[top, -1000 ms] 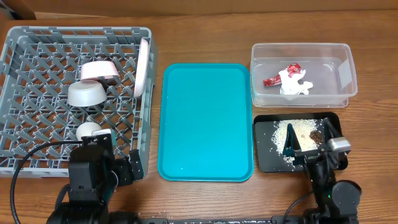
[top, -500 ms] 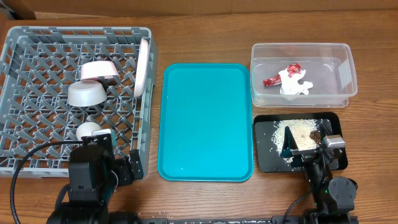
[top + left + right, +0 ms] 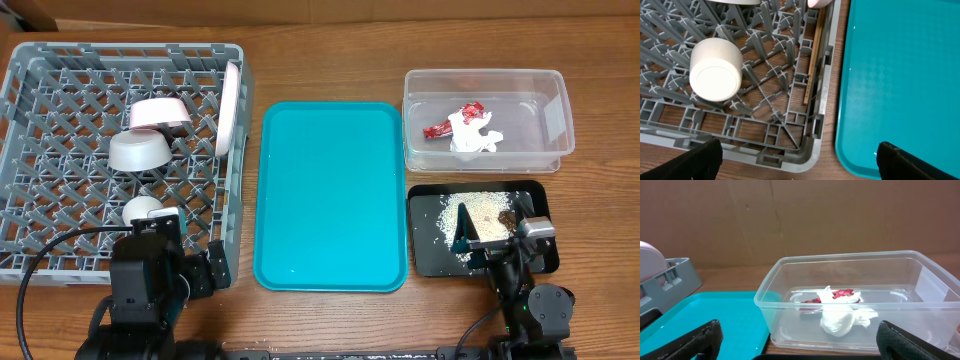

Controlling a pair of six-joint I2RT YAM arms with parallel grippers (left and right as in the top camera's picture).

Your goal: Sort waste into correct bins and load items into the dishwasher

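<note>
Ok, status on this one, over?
Left gripper open, empty, by grey crate corner. Right gripper open, empty, over black tray. Red wrapper, tissue in clear tub; rice on black tray; bowl, cup, plate racked. Nothing blocking.

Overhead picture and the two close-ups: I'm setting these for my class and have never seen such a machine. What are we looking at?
This is a robot with two arms at a table. The overhead picture looks straight down; the other two come from a camera on each wrist, with that arm's fingers at the bottom corners. The left end effector is over the edge of the grey crate, which holds a bowl, a cup, a large plate, a smaller plate and chopsticks. The right end effector is over the black tray, which has rice and a brown scrap. The clear tub holds a red wrapper and a tissue. A teal tray lies between. Both end effectors are open, holding nothing.
</note>
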